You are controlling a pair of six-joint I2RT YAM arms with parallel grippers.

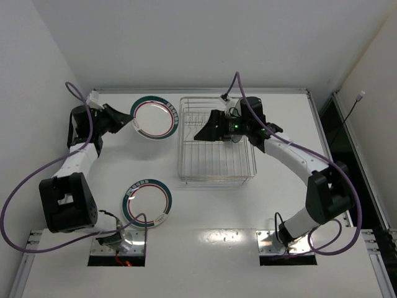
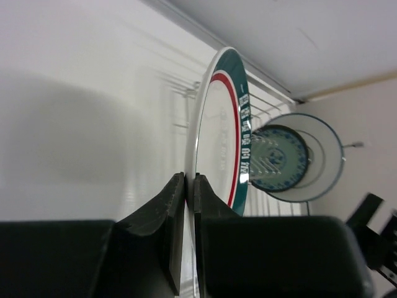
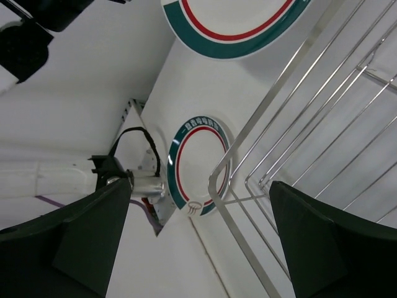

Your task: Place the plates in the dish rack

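Fingers of the left gripper are pinched shut on the rim of a round white plate with teal and red rings. That plate is at the far left of the white table. It is lifted off the table.

The silver wire dish rack is just beside this plate, on its right. So the left arm is the near one, and the plate has to go sideways to the right. From above the plate looks flat. Plates in the rack stand on edge, so I think it must be tipped up before it slides between the tines.

The right gripper hangs over the rack with its jaws wide apart and nothing in them.

A second round white plate with teal and red rings lies flat on the table, near the rack's near left corner.

The left wrist view shows what the top view hides under the right arm. A small teal-green patterned plate and a white plate with a thin dark rim stand in the rack, facing the left gripper. The right wrist view shows the second plate close by the rack's corner wire.
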